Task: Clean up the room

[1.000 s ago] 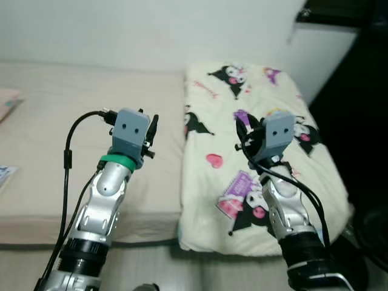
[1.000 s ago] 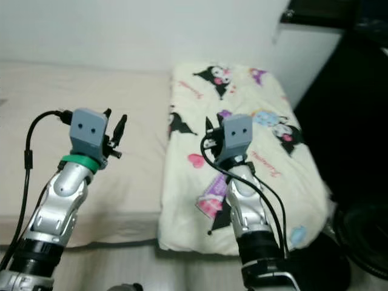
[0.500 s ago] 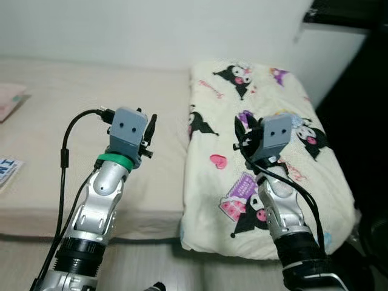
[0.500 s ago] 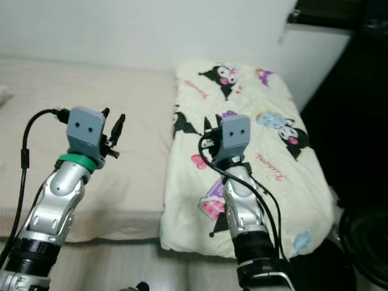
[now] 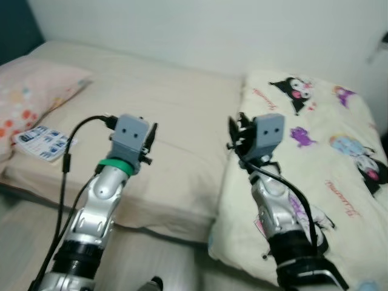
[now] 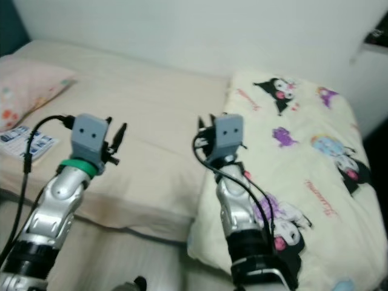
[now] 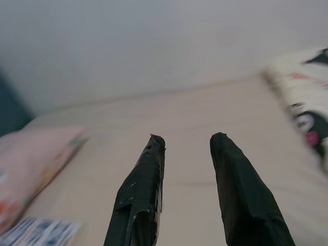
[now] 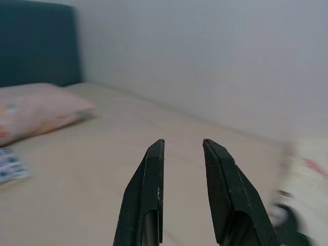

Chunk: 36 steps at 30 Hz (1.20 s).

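Head camera first: both arms are raised over a beige bed (image 5: 176, 127). The left gripper (image 5: 151, 136) hangs above the bare mattress, and the right gripper (image 5: 236, 134) sits near the edge of the folded cartoon-print blanket (image 5: 327, 151), which lies on the right part of the bed. Off to the robot's left there's a pink pillow (image 5: 36, 91), and just beside it a small printed booklet (image 5: 43, 140) lying flat near the bed's front edge. That booklet looks like the likeliest loose item to tidy, and that's my guess only. It lies well to the left of both grippers, with the left arm clearly the nearer one.

Over to the left wrist camera: two black fingers (image 7: 141, 197) stand apart with nothing between them, pointing across the mattress, the booklet's corner (image 7: 38, 231) off to one side of them.

Right wrist camera: fingers (image 8: 148, 189) are parted by a narrower gap, nothing held, pointing across the mattress towards the wall, with the pillow (image 8: 36, 107) and booklet (image 8: 10, 166) far across the mattress.
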Available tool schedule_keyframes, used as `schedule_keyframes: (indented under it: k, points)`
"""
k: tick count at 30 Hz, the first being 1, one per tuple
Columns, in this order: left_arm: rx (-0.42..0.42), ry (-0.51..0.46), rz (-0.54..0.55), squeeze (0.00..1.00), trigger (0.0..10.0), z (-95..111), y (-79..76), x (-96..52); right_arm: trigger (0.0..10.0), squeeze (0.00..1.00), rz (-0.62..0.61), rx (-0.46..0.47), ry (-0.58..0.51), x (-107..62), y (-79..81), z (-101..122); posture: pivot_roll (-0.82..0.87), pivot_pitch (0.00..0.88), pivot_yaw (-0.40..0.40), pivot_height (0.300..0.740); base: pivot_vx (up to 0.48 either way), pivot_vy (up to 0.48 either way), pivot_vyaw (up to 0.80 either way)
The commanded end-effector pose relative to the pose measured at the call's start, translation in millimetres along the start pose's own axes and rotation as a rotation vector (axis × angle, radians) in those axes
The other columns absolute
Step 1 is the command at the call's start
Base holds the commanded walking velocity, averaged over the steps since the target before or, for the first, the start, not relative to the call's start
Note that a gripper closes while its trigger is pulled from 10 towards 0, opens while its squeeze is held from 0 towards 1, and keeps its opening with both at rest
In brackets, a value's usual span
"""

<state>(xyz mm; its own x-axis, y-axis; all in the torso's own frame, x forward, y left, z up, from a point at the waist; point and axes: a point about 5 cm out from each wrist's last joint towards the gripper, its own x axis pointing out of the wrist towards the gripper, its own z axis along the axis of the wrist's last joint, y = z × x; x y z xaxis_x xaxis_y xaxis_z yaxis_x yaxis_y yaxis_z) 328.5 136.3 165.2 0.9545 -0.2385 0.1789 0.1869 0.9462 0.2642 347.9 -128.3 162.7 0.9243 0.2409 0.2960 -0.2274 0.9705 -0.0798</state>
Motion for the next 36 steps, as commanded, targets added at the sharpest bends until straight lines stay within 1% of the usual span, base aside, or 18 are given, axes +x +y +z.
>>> schedule_keyframes:
  k: [1, 16, 26, 28, 33, 36]
  points:
    - [-0.006, 0.022, -0.015, 0.00, 10.0, -4.5, -4.4, -1.5, 10.0, 0.00, -0.002, -0.003, 0.017, -3.6, -1.6, -4.4, 0.06, 0.017, 0.010, 0.740, 0.000, 0.000, 0.78]
    - [0.017, 0.038, -0.020, 0.00, 10.0, -9.1, -4.3, -3.3, 10.0, 0.00, 0.010, 0.001, 0.013, -3.2, 1.4, -5.1, 0.06, 0.010, 0.020, 0.740, 0.000, 0.000, 0.78]
    - [0.016, 0.047, -0.025, 0.00, 10.0, -11.1, -6.0, -3.9, 10.0, 0.00, 0.007, 0.003, 0.013, -3.1, 0.0, -5.4, 0.07, 0.005, 0.023, 0.740, 0.000, 0.000, 0.78]
    - [0.004, 0.047, -0.020, 0.00, 10.0, -10.5, -5.7, -3.2, 10.0, 0.00, 0.004, 0.010, 0.010, -3.0, 0.0, -5.2, 0.07, 0.003, 0.023, 0.740, 0.000, 0.000, 0.78]
    - [-0.008, 0.044, -0.015, 0.00, 10.0, -8.9, -4.8, -2.1, 10.0, 0.00, -0.009, 0.029, 0.008, -2.7, 1.7, -5.1, 0.07, 0.003, 0.024, 0.740, 0.000, 0.000, 0.00]
    - [-0.012, 0.043, -0.012, 0.00, 10.0, -8.6, -4.1, -2.2, 10.0, 0.00, -0.007, 0.037, 0.004, -2.9, 2.4, -5.4, 0.07, 0.003, 0.024, 0.740, -0.262, 0.000, 0.00]
